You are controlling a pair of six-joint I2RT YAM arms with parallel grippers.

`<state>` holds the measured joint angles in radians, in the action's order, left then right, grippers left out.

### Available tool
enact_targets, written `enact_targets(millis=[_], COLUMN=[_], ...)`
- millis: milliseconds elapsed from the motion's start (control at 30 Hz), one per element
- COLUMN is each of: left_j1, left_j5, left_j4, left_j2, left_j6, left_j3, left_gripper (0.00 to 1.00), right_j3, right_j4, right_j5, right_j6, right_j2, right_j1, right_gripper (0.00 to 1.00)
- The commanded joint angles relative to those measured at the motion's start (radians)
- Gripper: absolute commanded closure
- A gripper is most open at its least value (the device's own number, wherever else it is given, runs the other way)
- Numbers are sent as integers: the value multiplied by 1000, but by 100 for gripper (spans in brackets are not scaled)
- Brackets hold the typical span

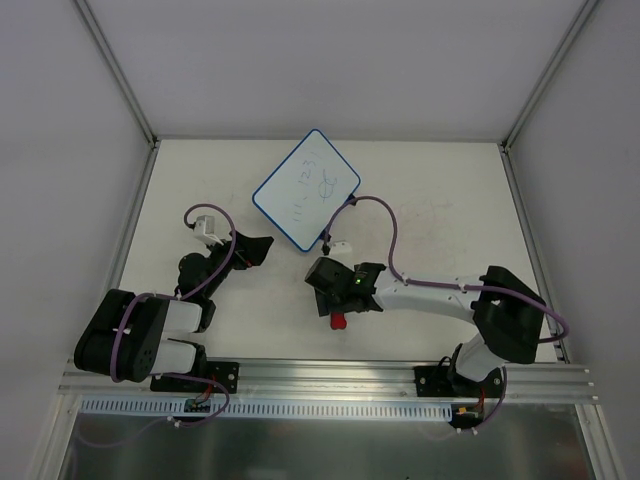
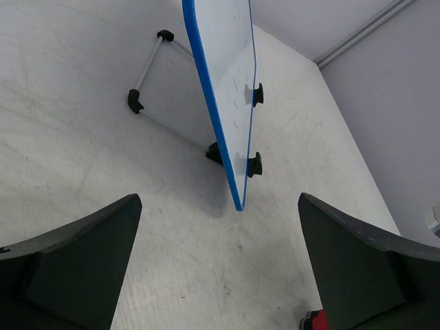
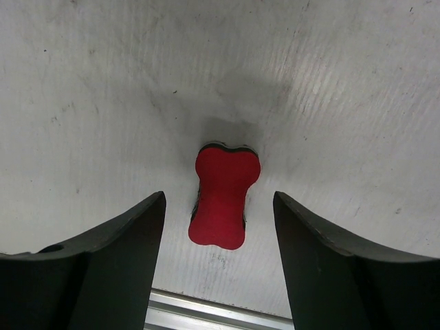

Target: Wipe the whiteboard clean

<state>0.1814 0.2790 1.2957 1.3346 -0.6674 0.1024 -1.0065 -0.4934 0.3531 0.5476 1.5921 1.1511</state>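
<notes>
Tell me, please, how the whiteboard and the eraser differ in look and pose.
The whiteboard is white, rectangular and blue-rimmed, with marks on it; the eraser is red and bone-shaped. The whiteboard is much the larger. The whiteboard leans propped on a stand; the eraser lies flat. The eraser lies under the open right gripper; no gripper touches the whiteboard. Both rest on the table, ungripped.

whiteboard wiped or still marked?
Still marked: the top view shows dark scribbles on the whiteboard. The red eraser lies on the table, ungripped.
</notes>
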Motion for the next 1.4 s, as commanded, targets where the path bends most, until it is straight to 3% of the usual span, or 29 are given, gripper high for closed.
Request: enact_targets(millis=[0,500,767,1000,1100,1133,1167,1367], left_j1=[-7,-5,-5,-7,-5,-5,-5,-5], left_j5=[11,15,17,20,22,23,22,16], left_j4=[180,197,198,201,203,203,203,200], left_j2=[-3,5,6,9,11,9,9,21], left_j6=[-9,-11,-11,-11,-9,-9,-9,-6], left_j3=[23,22,22,22,22,22,23,37], left_gripper=[1,1,1,1,1,1,1,1], right_j3=[9,72,59,39,14,9,9,8], right_j4=[1,84,88,66,26,21,19,19], right_j5=[7,-17,-16,10,30,38,38,46], right_j6=[52,100,95,84,78,78,78,75], right_j2=[14,57,86,88,95,95,95,91], right_j1=[9,22,24,25,33,36,36,36], right_gripper=[33,43,58,49,50,57,71,80])
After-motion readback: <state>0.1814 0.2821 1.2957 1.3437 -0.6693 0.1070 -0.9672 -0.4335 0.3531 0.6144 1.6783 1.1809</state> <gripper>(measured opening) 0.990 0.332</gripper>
